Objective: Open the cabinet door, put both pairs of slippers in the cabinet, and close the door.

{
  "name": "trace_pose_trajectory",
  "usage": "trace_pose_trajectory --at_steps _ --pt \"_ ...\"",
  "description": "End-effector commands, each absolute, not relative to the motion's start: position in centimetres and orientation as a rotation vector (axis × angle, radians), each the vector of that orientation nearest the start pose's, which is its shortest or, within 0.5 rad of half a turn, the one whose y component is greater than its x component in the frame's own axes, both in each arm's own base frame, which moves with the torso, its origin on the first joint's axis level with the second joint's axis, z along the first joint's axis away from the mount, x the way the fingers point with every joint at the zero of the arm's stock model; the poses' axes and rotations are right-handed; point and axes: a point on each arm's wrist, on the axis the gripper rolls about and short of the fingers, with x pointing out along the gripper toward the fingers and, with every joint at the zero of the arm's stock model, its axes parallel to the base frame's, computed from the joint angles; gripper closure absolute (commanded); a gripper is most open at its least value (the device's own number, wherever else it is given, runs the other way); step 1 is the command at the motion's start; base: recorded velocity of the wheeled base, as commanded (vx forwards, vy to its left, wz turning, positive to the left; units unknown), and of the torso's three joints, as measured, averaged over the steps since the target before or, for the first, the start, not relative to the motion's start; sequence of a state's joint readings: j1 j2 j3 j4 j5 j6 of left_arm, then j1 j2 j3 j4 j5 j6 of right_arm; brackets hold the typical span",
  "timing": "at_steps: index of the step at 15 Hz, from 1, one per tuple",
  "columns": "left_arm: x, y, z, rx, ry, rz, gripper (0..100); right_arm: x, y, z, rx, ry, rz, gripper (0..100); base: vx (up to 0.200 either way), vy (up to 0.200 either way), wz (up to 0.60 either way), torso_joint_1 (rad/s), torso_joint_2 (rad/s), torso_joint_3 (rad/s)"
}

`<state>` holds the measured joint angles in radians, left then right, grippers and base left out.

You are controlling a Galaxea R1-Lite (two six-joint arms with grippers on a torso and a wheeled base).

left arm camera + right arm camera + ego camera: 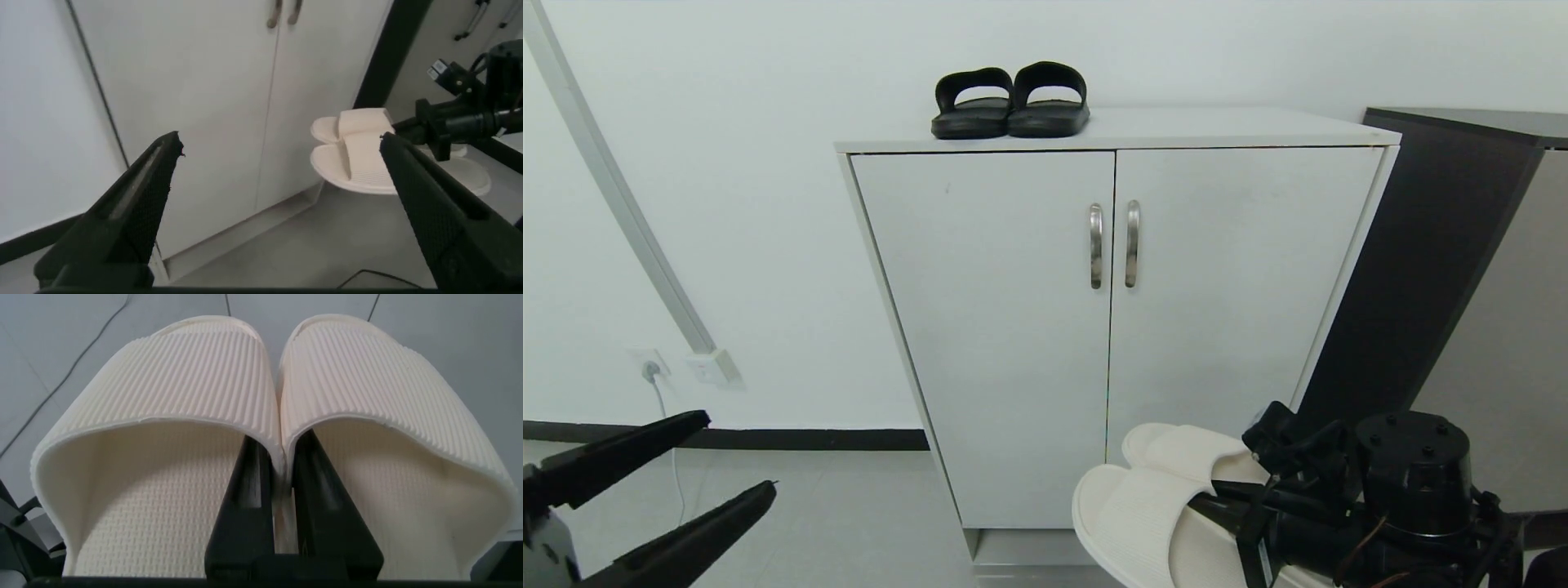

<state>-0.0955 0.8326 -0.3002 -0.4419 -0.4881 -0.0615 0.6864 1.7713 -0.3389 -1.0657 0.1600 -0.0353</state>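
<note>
Head view, biggest first: white cabinet (988,343) dead ahead against the wall, both doors shut, seam btw them closed top to bottom. Just beside it on the right, a dark cabinet (1421,261), no part of the job. Grey floor (849,506) below.

Progress, by judgement: early. Door not yet opened. Nothing put away as far as can be told, interior hidden behind the doors. One pair in hand, the other not yet picked up. Left to do: pull a door open, set both pairs inside, shut it again.

White slippers (1152,506): off the floor, low in front of the cabinet's right door, side by side & touching, roughly level.

Black slippers (1010,102): on the cabinet top, above the left door near the middle, side by side & touching, well apart from either gripper.

Handles (1096,245): two upright metal bars, just beside each other on either side of the seam, nothing on them.

Right gripper (282,449): clenched on the white slippers. One of its fingers (249,506) inside each slipper, the two inner walls pinched together btw them. Close to fully closed, w/ only those walls in the gap.

Left gripper (739,451): released, spread wide, holding nothing, touching nothing. Low on the left over the floor, well apart from cabinet & handles. Prob. the one to take a handle, w/ the right one busy.
</note>
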Motion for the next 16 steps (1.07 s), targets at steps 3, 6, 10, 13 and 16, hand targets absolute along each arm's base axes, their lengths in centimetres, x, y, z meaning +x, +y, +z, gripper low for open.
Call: trace_pose_trajectory --at_steps 3,6,10,13,16 --pt "12.3 -4.1 19.2 -0.077 0.184 -0.724 0 19.3 16.5 9.3 -0.135 0.356 0.848 100 0.000 0.000 0.00 0.000 0.00 0.000" --pt "13.8 -6.1 19.0 -0.069 0.174 -0.817 0 19.3 16.5 9.3 -0.134 0.354 0.850 100 0.000 0.000 0.00 0.000 0.00 0.000" --pt "14.3 -8.4 20.7 -0.104 0.146 -0.944 0 19.4 16.6 9.3 -0.132 0.350 0.849 100 0.000 0.000 0.00 0.000 0.00 0.000" --pt "15.3 -10.1 21.5 -0.120 0.155 -1.000 0 19.6 16.8 8.8 -0.133 0.356 0.849 100 0.000 0.000 0.00 0.000 0.00 0.000" --pt "16.6 -11.0 21.9 -0.119 0.159 -1.009 0 19.7 16.8 8.9 -0.123 0.335 0.846 100 0.000 0.000 0.00 0.000 0.00 0.000"
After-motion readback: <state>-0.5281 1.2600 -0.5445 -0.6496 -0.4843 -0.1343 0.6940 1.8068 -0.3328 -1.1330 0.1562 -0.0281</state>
